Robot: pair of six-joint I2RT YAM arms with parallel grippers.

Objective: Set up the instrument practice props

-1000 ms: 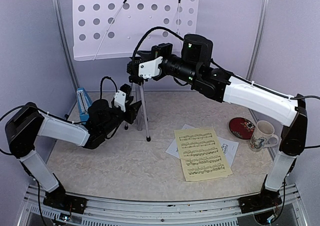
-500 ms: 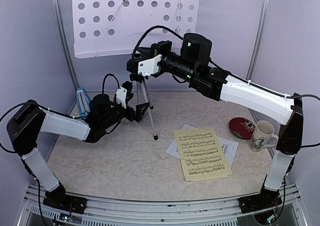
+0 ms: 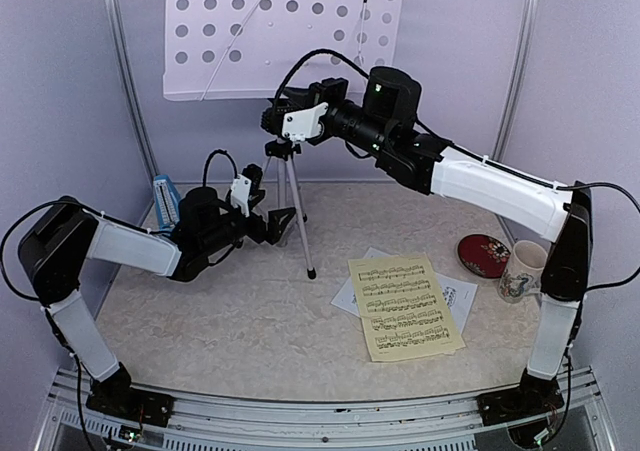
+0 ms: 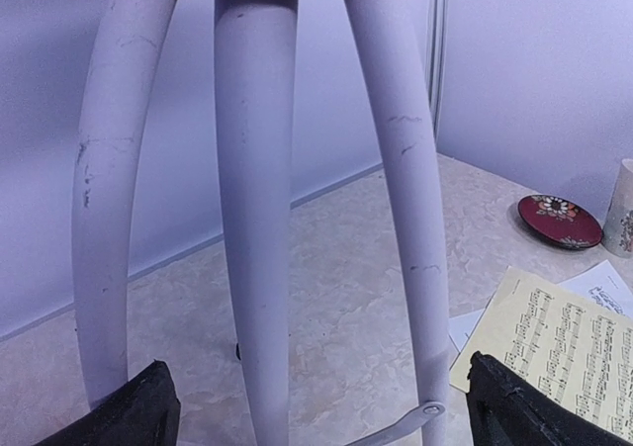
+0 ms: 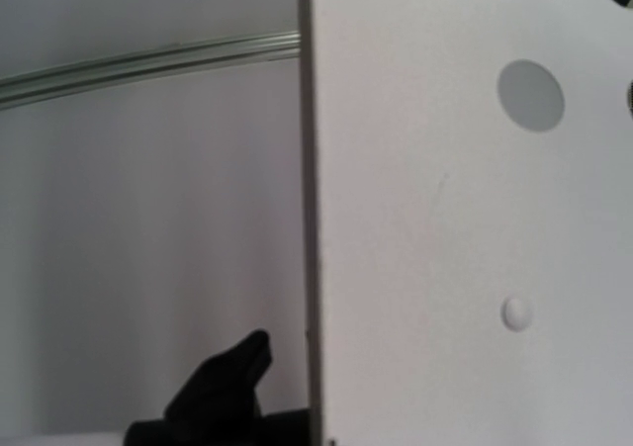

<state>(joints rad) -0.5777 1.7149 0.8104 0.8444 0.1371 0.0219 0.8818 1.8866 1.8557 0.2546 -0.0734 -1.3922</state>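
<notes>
1. One stand [image 3: 300,76] is standing at the back of the tabletop [image 3: 230,321] on three thin legs [image 4: 255,219], carrying its perforated desk high. It is probably handling light but top-heavy and tippy, so taking it by the post under the desk is looking safest.
2. Two end effectors are tending it. The right end effector [image 3: 280,121] is pinching almost shut, seemingly on that post. The left end effector [image 3: 272,221] is gaping fully wide, framing the legs and gripping nothing.
3. Two sheets are lying front right, the yellow sheet [image 3: 405,306] overlapping the white sheet [image 3: 460,296]. Both are looking thin and floppy, calling for an edge pinch.
4. One metronome [image 3: 165,203] is sitting back left beside the left arm. It is looking small, rigid and probably delicate, suiting a grip across its sides.
</notes>
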